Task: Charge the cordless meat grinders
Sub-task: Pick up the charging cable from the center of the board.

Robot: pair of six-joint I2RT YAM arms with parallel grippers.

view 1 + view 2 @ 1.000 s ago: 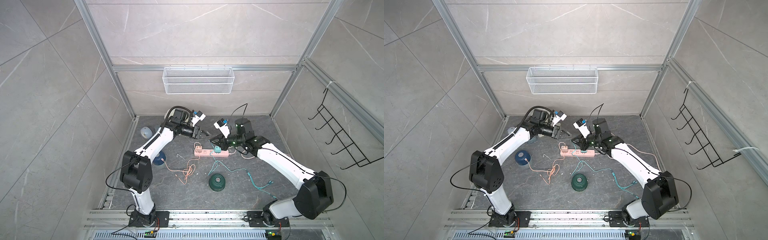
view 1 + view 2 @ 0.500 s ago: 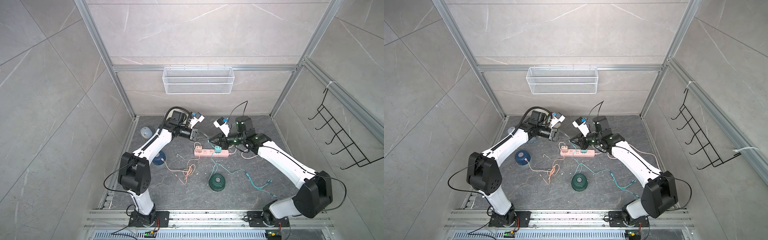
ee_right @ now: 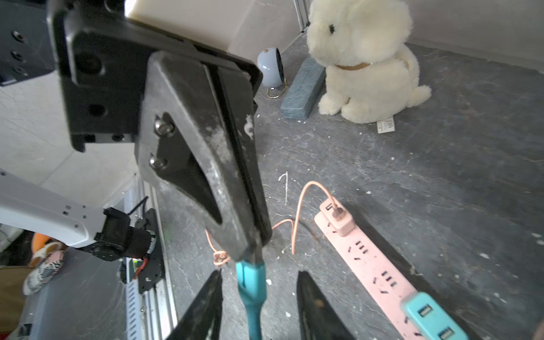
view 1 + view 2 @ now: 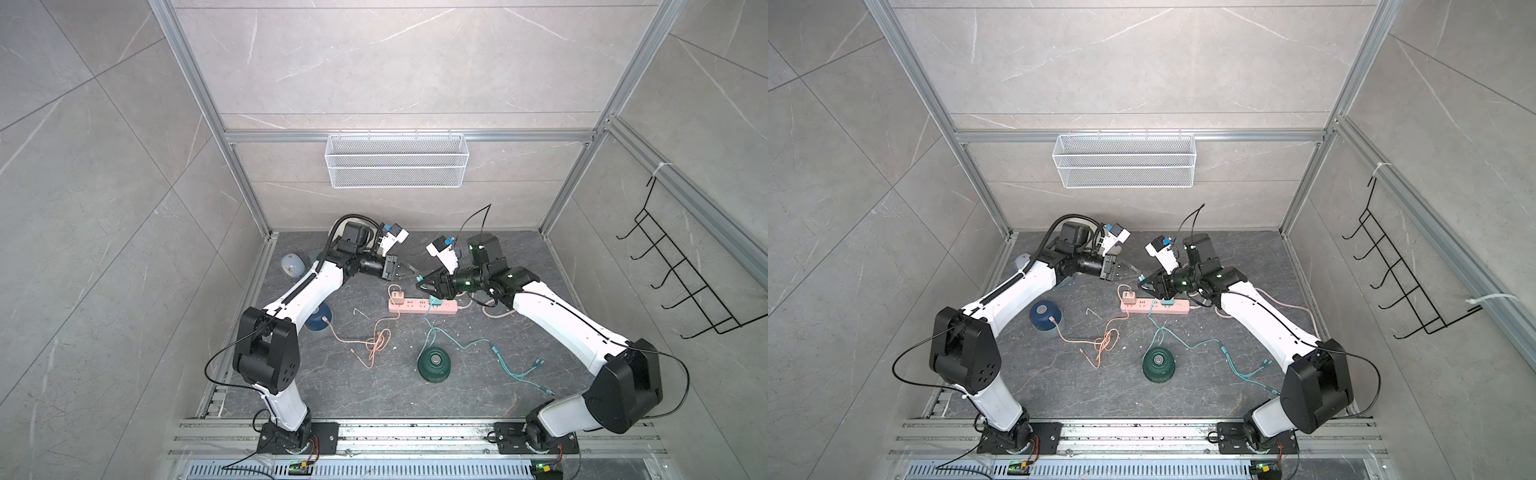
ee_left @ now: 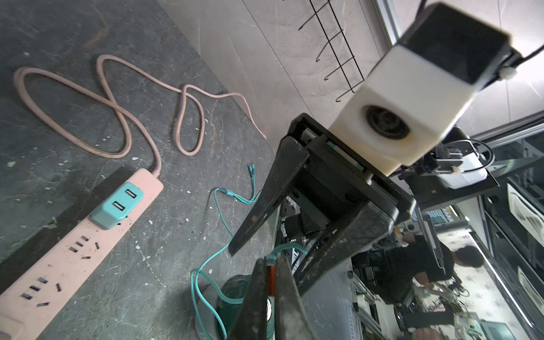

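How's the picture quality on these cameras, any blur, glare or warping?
Both top views: sharp, evenly lit, wide lens splays the frame posts outward. Left wrist view: the white camera housing close up is blurred, window glare behind it. Right wrist view: the left gripper looms large; the plush rabbit looks a bit washed out.

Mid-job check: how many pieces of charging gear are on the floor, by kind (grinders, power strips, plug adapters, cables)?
Dome-shaped cordless meat grinders: 2, navy blue grinder and dark green grinder
Pink power strip: 1
Small plug adapters: 2, pink adapter and teal adapter
Thin charging cables: 2, orange-pink cable and teal cable
Total: 7
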